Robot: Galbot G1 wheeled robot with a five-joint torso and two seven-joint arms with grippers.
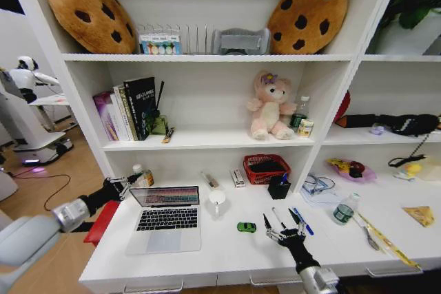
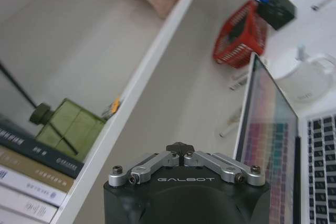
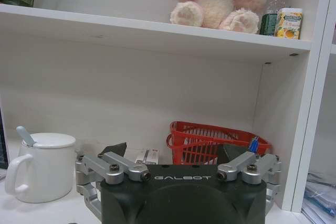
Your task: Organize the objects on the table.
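Note:
The thin silver laptop [image 1: 165, 217] stands open on the white table [image 1: 227, 253], its screen [image 2: 265, 145] lit. My left gripper [image 1: 125, 185] [image 2: 180, 148] is shut with nothing in it, just off the screen's left edge and beside a small bottle [image 1: 142, 175]. A tiny green toy car [image 1: 246, 226] sits right of the laptop. My right gripper [image 1: 281, 228] [image 3: 173, 155] is open, hovering low over the table right of the car, with a white pen [image 1: 278, 217] and a blue pen [image 1: 302, 222] lying at its fingertips. A clear bottle with a green label [image 1: 344, 209] stands farther right.
A white mug [image 1: 217, 201] [image 3: 41, 165], a red basket [image 1: 266, 168] [image 3: 212, 141] and a black pen holder [image 1: 278, 186] stand at the back of the table. A pink bear [image 1: 271, 107], books [image 1: 127, 109] and cookie cushions [image 1: 88, 8] fill the shelves. Papers [image 1: 317, 189] lie at the right.

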